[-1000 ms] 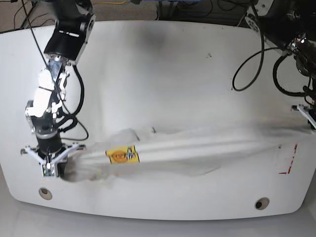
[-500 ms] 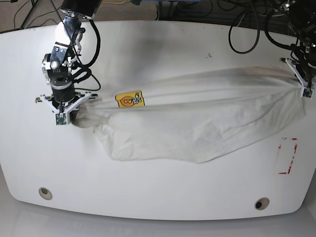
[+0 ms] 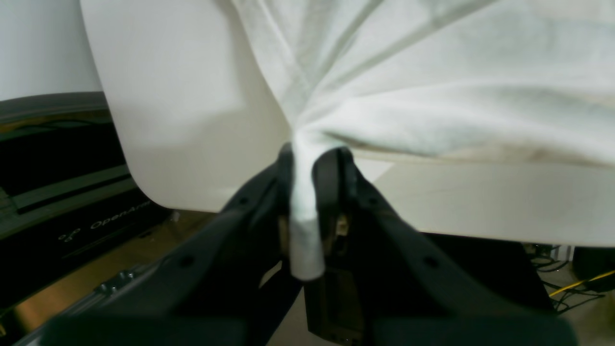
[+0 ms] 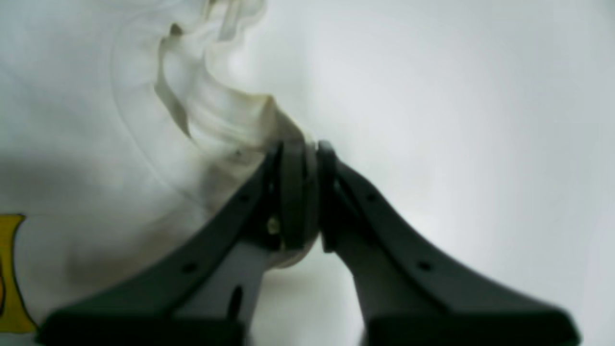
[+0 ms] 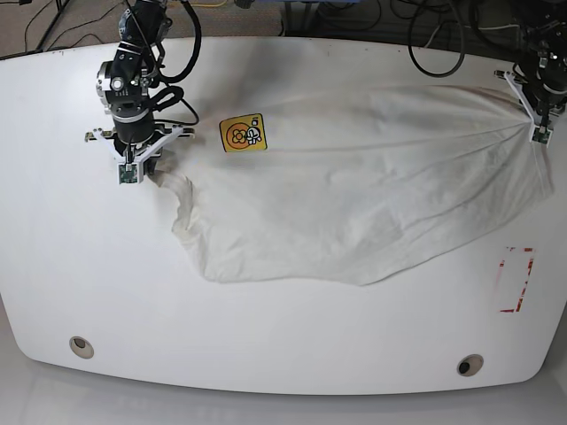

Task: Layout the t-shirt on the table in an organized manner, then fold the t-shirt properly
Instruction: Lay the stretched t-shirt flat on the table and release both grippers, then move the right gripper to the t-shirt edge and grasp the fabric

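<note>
The white t-shirt (image 5: 372, 195) lies stretched across the table (image 5: 283, 345), its small orange-yellow tag (image 5: 244, 133) facing up near the far left. My right gripper (image 5: 129, 171), at the left of the base view, is shut on a bunched corner of the t-shirt (image 4: 226, 120); the right wrist view shows the cloth pinched at my gripper (image 4: 307, 146) tips. My left gripper (image 5: 538, 133), at the far right edge of the table, is shut on the opposite corner. In the left wrist view a strip of the t-shirt (image 3: 432, 96) runs down between the fingers of my gripper (image 3: 307, 158). The large graphic is hidden.
Two round metal grommet holes (image 5: 81, 345) (image 5: 469, 364) sit near the table's front edge. A red-outlined rectangle mark (image 5: 516, 279) lies at the front right. Black cables (image 5: 434, 44) hang behind the far edge, and dark equipment (image 3: 57, 192) stands below the table's right end.
Both grippers have carried their t-shirt corners from near the front edge toward the far edge. The cloth went from a narrow stretched band to a broad sheet lying on the table.
</note>
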### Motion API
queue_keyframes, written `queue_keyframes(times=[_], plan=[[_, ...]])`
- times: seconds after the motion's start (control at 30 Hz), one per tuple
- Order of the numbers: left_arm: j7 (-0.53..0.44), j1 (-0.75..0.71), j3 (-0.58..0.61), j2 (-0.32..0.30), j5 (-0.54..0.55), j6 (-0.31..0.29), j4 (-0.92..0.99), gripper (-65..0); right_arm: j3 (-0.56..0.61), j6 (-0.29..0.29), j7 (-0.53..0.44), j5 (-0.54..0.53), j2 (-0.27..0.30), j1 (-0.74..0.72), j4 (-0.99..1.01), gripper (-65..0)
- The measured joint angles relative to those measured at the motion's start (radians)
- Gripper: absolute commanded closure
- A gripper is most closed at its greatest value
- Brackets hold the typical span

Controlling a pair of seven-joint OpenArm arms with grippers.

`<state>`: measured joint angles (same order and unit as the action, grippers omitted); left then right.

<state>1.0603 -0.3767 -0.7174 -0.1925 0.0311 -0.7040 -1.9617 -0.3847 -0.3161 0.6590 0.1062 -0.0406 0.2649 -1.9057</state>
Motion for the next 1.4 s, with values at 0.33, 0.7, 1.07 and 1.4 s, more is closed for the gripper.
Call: queue_keyframes(times=[0.33,0.7,1.07,1.4], plan=[[0.000,0.000,0.000,-0.001,-0.004,0.000,0.000,-45.1,-0.003,0.005,0.001,0.004,-0.034,0.063,-0.007,-39.5],[-0.003,0.004,-0.061,-0.017,0.001,0.000,-0.003,-45.1,0.000,0.002,-0.002,-0.001,-0.032,0.080,-0.068,-39.8],[-0.002,0.161,-0.170,-0.017,0.003,-0.001,-0.006,-45.1,0.023,0.002,-0.002,0.003,-0.028,-0.201,0.043,-40.1],[0.004,0.263,-0.190,-0.032,0.000,0.002,-0.006,-45.1,0.130,-0.023,0.004,0.000,0.032,-0.456,0.346,-40.1]])
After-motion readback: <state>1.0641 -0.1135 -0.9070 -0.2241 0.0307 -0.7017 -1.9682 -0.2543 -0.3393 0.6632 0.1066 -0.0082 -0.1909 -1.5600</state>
